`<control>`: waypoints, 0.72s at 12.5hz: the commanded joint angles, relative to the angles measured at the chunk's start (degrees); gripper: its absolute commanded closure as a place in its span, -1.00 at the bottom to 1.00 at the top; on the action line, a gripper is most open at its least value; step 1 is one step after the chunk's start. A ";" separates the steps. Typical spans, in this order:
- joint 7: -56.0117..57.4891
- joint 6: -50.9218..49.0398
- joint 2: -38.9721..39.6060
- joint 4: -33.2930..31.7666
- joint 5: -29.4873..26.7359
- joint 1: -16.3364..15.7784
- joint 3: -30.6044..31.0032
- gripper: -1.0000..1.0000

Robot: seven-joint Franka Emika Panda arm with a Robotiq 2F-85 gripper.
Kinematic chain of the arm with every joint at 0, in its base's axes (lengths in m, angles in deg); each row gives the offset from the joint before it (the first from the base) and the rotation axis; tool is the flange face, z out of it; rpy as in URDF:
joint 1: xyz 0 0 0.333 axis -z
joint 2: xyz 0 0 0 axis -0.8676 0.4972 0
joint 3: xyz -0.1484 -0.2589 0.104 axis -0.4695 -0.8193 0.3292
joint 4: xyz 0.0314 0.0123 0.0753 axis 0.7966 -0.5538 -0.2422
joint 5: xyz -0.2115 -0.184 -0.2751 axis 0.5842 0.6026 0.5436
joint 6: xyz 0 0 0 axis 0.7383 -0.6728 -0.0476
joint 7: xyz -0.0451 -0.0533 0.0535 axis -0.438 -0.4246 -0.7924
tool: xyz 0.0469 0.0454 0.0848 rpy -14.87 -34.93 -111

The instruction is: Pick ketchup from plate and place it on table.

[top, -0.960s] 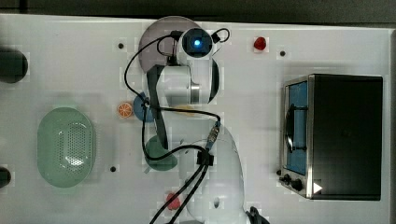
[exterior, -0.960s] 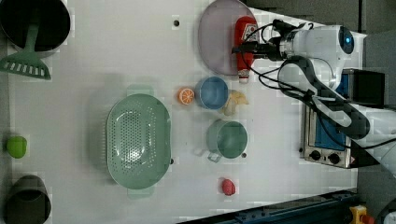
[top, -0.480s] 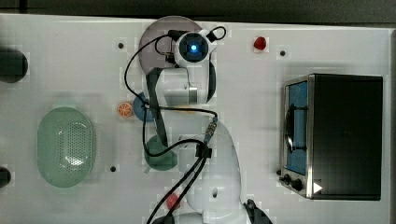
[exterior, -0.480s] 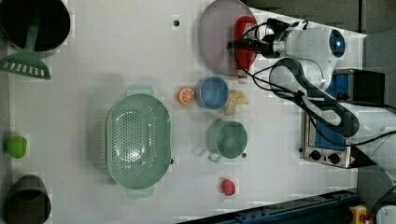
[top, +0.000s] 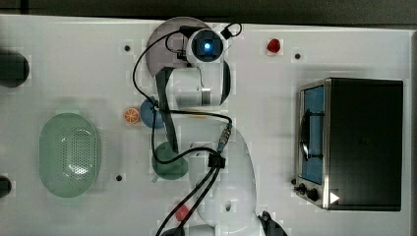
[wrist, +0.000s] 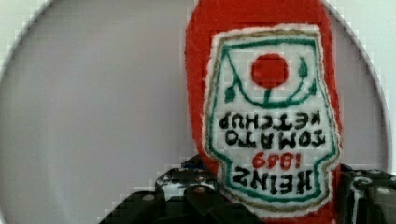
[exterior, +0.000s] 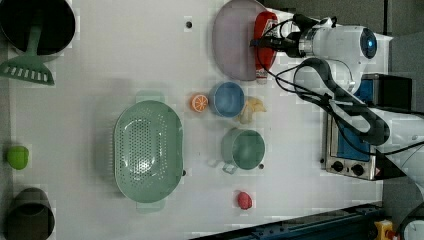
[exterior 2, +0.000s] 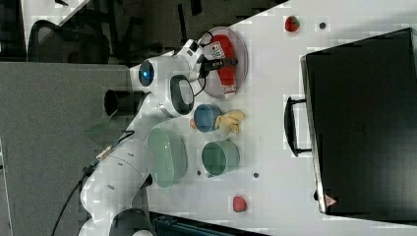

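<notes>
One arm: white Franka reaching over the far end of the table (exterior: 125,60), wrist above the plate (exterior: 232,45).
Ketchup: a soft red Heinz ketchup bottle (exterior: 264,40), lying flat on the plate with its label up.
Ketchup's place: on the side of the plate toward the left view's right, along the rim, with its white cap end pointing to the left view's bottom.
Plate: large round pale lilac-grey dish, bare apart from the bottle, near the table's edge.
Claw: the gripper (wrist: 275,186) is down at the bottle with its jaws closed on it. One dark finger (wrist: 187,189) is on each side of the bottle's lower part. They press on it.
Blue bowl (exterior: 227,99): on the table just below the plate in the left view.
Orange slice (exterior: 199,102): just beside the blue bowl.
Green mug (exterior: 243,149): lower in the left view, apart from the bowl.
Green colander (exterior: 147,150): well apart from the plate.
Pinkish-red lump (exterior: 244,200): near the table's edge at the left view's bottom.
Toaster oven (top: 351,142): at the top view's right.
</notes>
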 commanded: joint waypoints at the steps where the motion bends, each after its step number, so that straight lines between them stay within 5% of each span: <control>1: -0.14 -1.31 -3.23 3.19 0.11 -0.78 0.66 -0.24; 9: -3.15 -30.96 -19.29 5.65 -5.92 2.04 0.27 -0.24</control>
